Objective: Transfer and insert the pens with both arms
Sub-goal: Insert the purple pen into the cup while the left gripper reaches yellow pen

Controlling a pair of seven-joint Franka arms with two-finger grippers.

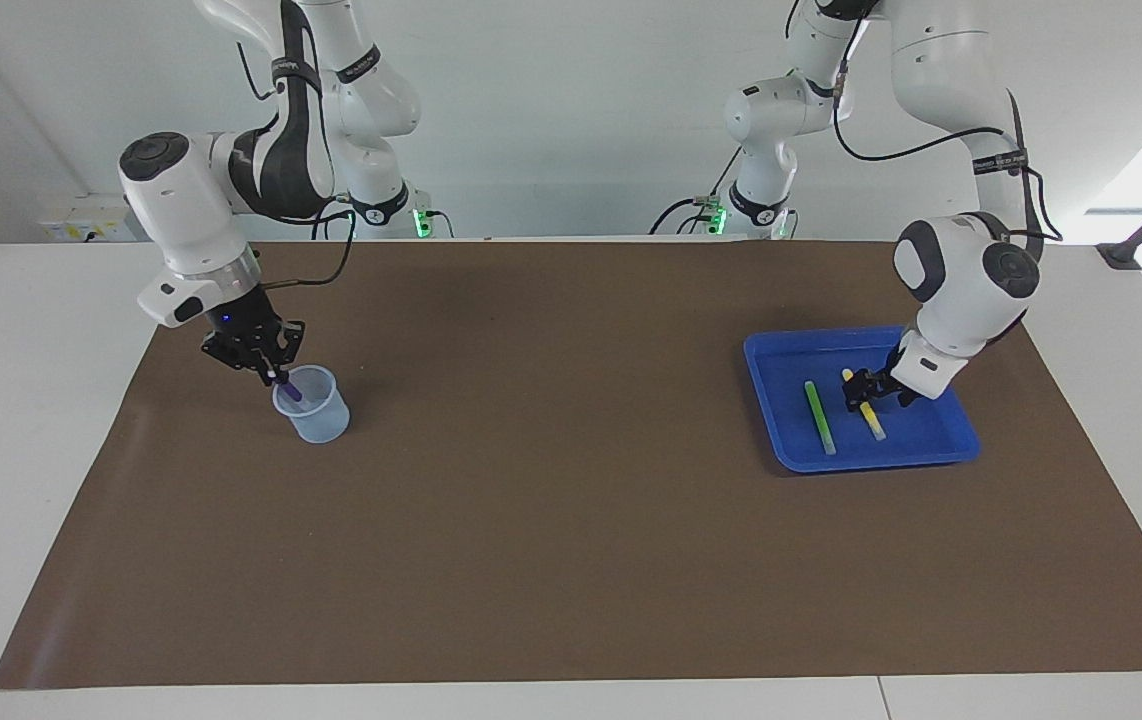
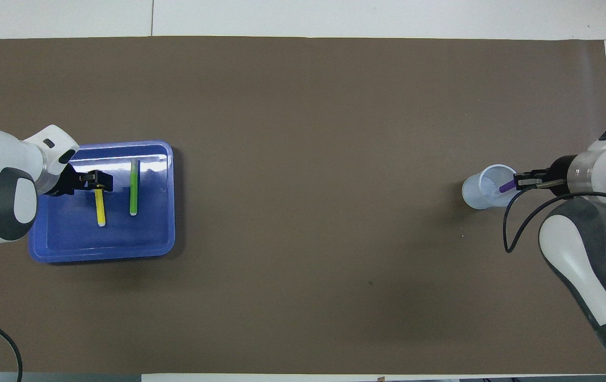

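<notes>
Brown matting is covering the white desk [image 1: 21, 400], and 2 work sites are being shown at its 2 ends. Toward the right arm's end, the purple pen [image 1: 293, 391] is being gripped by the right tool [image 1: 274, 375], fingertips pinched on its upper end, while its lower end is being lowered, tilted, into the clear cup [image 1: 315, 408]. Toward the left arm's end, the blue tray [image 1: 781, 455] is carrying the yellow pen [image 1: 871, 421] and the green pen [image 1: 817, 413], lying flat and side by side, apart. Both long axes are being aligned roughly away from the robots, with the pale ends lying farther from them. The left tool [image 1: 864, 389] is being held low over the yellow pen's nearer end, straddling the barrel; whether its fingers are gripping cannot be told. Each pen is being judged light, stiff and smooth, hence liable to roll or slip; a hold across the barrel, near the coloured end, is being judged suitable.
</notes>
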